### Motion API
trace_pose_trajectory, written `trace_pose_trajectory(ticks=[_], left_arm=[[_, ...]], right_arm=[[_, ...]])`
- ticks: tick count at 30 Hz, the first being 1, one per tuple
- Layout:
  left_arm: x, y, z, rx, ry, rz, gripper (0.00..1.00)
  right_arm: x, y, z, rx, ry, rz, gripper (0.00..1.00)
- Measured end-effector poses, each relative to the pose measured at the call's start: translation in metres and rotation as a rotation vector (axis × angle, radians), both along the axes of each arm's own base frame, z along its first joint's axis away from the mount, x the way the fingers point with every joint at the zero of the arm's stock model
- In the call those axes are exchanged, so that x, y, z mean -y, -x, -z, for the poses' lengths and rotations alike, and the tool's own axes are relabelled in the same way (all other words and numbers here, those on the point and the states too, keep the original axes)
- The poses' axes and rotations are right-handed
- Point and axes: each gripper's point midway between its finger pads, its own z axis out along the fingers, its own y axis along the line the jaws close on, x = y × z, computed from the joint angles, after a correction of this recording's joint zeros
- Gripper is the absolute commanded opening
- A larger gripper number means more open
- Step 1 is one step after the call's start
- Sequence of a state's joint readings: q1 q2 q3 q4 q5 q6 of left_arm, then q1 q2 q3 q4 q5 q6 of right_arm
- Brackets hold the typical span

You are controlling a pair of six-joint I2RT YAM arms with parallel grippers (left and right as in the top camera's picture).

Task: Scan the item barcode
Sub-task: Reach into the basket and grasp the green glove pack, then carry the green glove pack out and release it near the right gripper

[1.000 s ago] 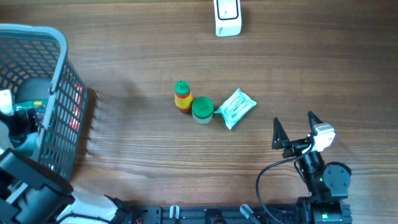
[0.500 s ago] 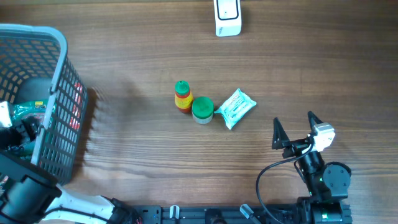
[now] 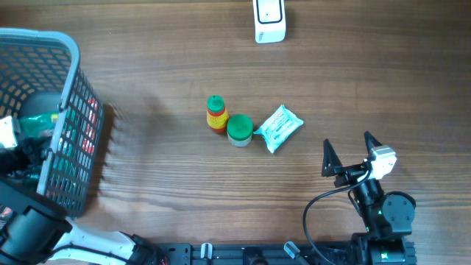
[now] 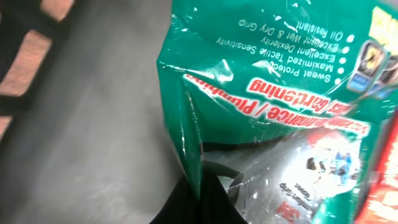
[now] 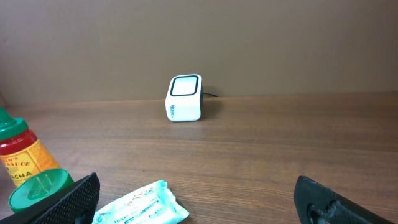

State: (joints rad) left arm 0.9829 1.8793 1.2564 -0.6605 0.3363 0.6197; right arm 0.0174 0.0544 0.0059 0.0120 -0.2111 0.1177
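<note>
Table (image 3: pixel 184 191) mostly bare wood, grey mesh basket (image 3: pixel 40 34) at far left edge. Task item = green glove pkt (image 4: pixel 280 93), sitting inside the basket, up near the wall on my left arm's side. Left gripper (image 4: pixel 200 198) is down in the basket w/ jaws closed, pinching a fold of the pkt's film at its lower edge. Right gripper (image 3: pixel 347 153) is parked near its base, jaws spread wide, nothing in them. Scanner (image 3: pixel 269 20) sits at the far edge of the table, well apart from the basket. Sauce bottle (image 3: pixel 215 114), green-lid jar (image 3: pixel 239 129) and wipes pack (image 3: pixel 278 127) cluster mid-table, bottle and jar touching. Handling, imo: pkt is light, soft, glossy film, so it'll flop and crinkle, and can slip from a thin pinch. Better to take it on the sealed edge or a thick fold, not the clear window. Can't see a barcode in any view, so I'd keep the fingers off the printed faces.
</note>
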Motion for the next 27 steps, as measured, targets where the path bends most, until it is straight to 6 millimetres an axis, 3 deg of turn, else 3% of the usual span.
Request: trace_pose_trajectory(ticks=[4, 7, 9, 11, 17, 20, 22, 25, 27], left_arm=[[-0.002, -0.012, -0.038, 0.095, -0.039, 0.01, 0.04], [-0.01, -0.024, -0.11, 0.223, -0.172, 0.021, 0.04], [-0.009, -0.029, -0.171, 0.339, -0.28, 0.021, 0.04], [-0.003, -0.029, -0.214, 0.429, -0.346, 0.007, 0.04], [0.031, -0.028, -0.296, 0.67, -0.366, -0.008, 0.04], [0.062, -0.026, -0.352, 0.85, -0.375, 0.038, 0.04], [0.099, -0.015, -0.398, 0.987, -0.384, 0.106, 0.04], [0.149, -0.005, -0.428, 1.079, -0.353, 0.198, 0.04], [0.179, -0.003, -0.437, 1.114, -0.321, 0.268, 0.04]], right_arm=[[0.0, 0.0, 0.0, 0.0, 0.0, 0.0, 1.0], [0.0, 0.0, 0.0, 0.0, 0.0, 0.0, 1.0], [0.0, 0.0, 0.0, 0.0, 0.0, 0.0, 1.0], [0.0, 0.0, 0.0, 0.0, 0.0, 0.0, 1.0], [0.0, 0.0, 0.0, 0.0, 0.0, 0.0, 1.0], [0.0, 0.0, 0.0, 0.0, 0.0, 0.0, 1.0], [0.0, 0.0, 0.0, 0.0, 0.0, 0.0, 1.0], [0.0, 0.0, 0.0, 0.0, 0.0, 0.0, 1.0], [0.0, 0.0, 0.0, 0.0, 0.0, 0.0, 1.0]])
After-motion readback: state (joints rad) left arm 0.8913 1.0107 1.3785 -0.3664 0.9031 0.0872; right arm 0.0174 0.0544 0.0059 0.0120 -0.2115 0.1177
